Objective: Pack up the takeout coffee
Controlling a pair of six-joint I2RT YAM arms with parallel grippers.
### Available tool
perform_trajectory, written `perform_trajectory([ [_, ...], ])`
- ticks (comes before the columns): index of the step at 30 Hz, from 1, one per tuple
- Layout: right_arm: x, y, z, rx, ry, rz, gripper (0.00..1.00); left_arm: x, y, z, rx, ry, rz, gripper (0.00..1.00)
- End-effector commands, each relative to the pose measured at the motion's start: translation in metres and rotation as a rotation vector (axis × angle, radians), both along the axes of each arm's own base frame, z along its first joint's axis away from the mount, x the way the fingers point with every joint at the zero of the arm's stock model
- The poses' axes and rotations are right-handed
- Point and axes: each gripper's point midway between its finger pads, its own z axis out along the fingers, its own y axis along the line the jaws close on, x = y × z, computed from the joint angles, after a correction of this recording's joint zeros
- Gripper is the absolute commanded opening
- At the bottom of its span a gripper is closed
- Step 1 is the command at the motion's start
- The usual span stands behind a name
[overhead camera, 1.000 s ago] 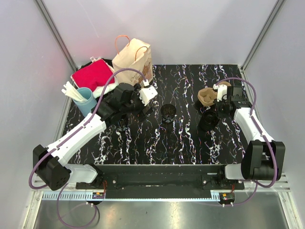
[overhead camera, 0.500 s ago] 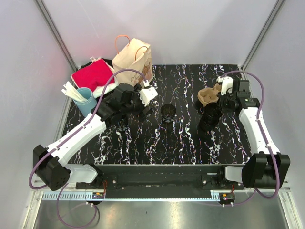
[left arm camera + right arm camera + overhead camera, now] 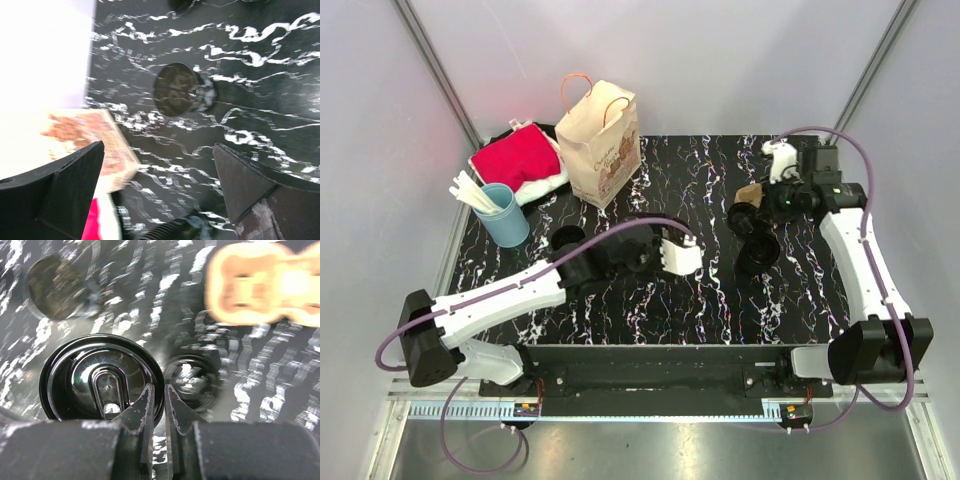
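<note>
The right pincer point(image 3: 159, 395) has its two fingers pressed almost together on the rim of a black lid point(image 3: 80, 375). This lid is round and glossy, with a drinking slot in the middle. From the camera above, the same pincer point(image 3: 752, 212) holds the lid point(image 3: 744, 218) over the right part of the marbled black tabletop point(image 3: 720, 300), and the lid appears raised above it. Just behind it is the brown cardboard cup carrier point(image 3: 750, 192), which looks blurred in the right wrist view point(image 3: 265, 282). Near the lid, on the side toward the arms, another round black piece point(image 3: 758, 255) lies on the tabletop; it is too blurred to name.

The left pincer point(image 3: 157, 150) is spread wide and grips nothing. It hangs over the middle of the tabletop. Between its fingers, further away, the coffee cup point(image 3: 175, 90) stands upright and uncovered, with dark coffee inside. The right wrist camera also sees this cup point(image 3: 52, 287). In the top view the left arm hides it.

The paper bag point(image 3: 603, 148) stands at the far left of the tabletop. Left of it are a red cloth point(image 3: 515, 158) and a blue holder with white sticks point(image 3: 503, 213).
</note>
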Motion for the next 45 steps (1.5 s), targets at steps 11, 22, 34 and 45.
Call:
perform_trajectory([
  [11, -0.021, 0.090, 0.014, 0.192, 0.116, 0.386, 0.15, -0.008, -0.041, 0.024, 0.023, -0.199, -0.124, 0.99],
  [22, -0.045, 0.124, 0.004, 0.220, 0.212, 0.583, 0.17, -0.029, -0.064, 0.027, -0.013, -0.158, -0.238, 0.99],
  [34, -0.061, 0.134, 0.011, 0.273, 0.241, 0.662, 0.18, -0.042, -0.077, 0.008, 0.036, -0.094, -0.297, 0.82],
  [45, -0.073, 0.142, 0.011, 0.278, 0.259, 0.702, 0.18, -0.042, -0.083, 0.006, 0.039, -0.077, -0.297, 0.71],
])
